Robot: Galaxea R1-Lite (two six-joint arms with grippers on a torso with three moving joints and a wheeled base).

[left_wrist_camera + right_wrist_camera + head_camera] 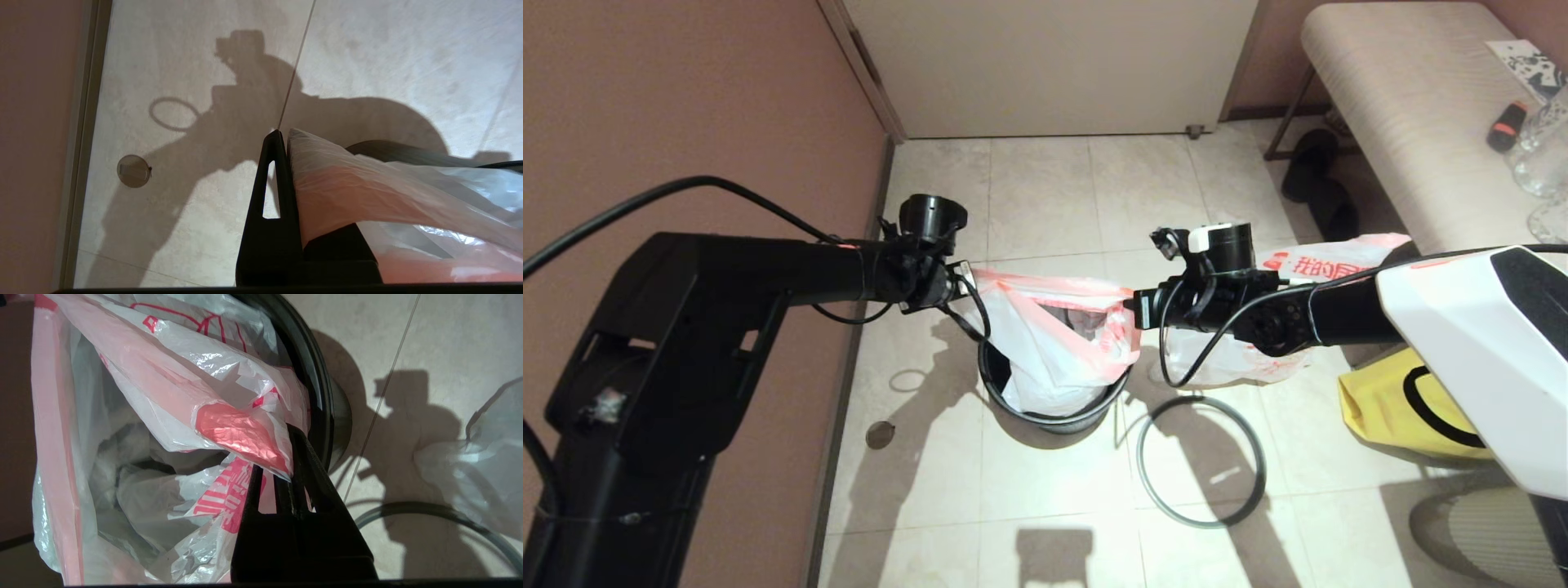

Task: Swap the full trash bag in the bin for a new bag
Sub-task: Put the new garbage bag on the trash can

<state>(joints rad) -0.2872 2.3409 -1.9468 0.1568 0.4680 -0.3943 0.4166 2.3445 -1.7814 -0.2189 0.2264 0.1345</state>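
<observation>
stretching full trash bag (1054, 343) mouth level between both pincers: left pincer (968, 282) clenched on one rim edge, right pincer (1131, 314) on opposite; bag body hangs straight below, bottom inside bin (1054, 420) (lift vertical).

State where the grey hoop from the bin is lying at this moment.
In the head view the grey hoop lies flat on the floor tiles, right of the black bin and off its rim, with the yellow bag further right.
</observation>
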